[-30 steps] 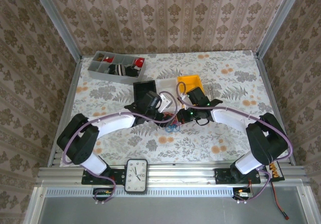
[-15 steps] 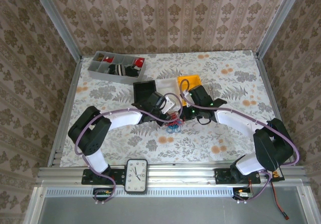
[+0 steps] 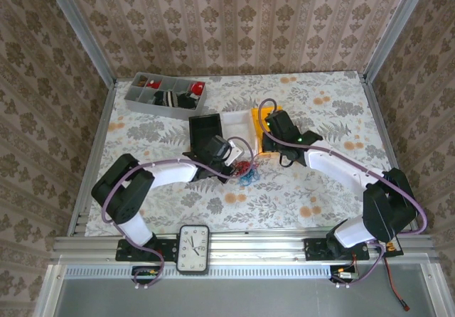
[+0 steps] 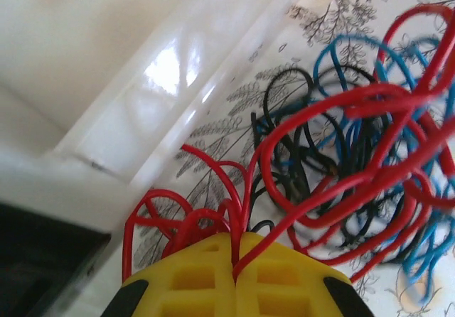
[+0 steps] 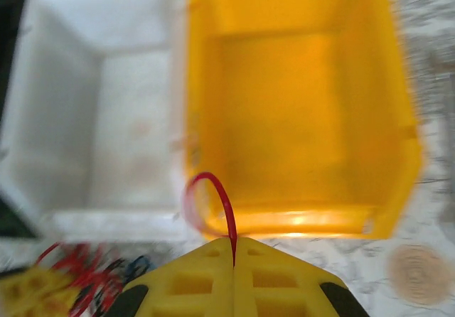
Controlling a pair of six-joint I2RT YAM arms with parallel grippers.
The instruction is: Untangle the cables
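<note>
The cables lie as a red, blue and black tangle on the floral table, just in front of the white bin. In the left wrist view the tangle spreads ahead and to the right. My left gripper is shut on red strands at its near edge. My right gripper is shut on a single red cable that loops up in front of the yellow bin. In the top view the right gripper is at that bin's near edge, and the left gripper is at the tangle.
A white bin stands between a black bin and the yellow bin. A grey compartment tray with small parts is at the back left. A clock sits on the front rail.
My left gripper has closed on red strands of the tangle. The right gripper, still shut on a red cable, has moved back from the tangle toward the yellow bin.
</note>
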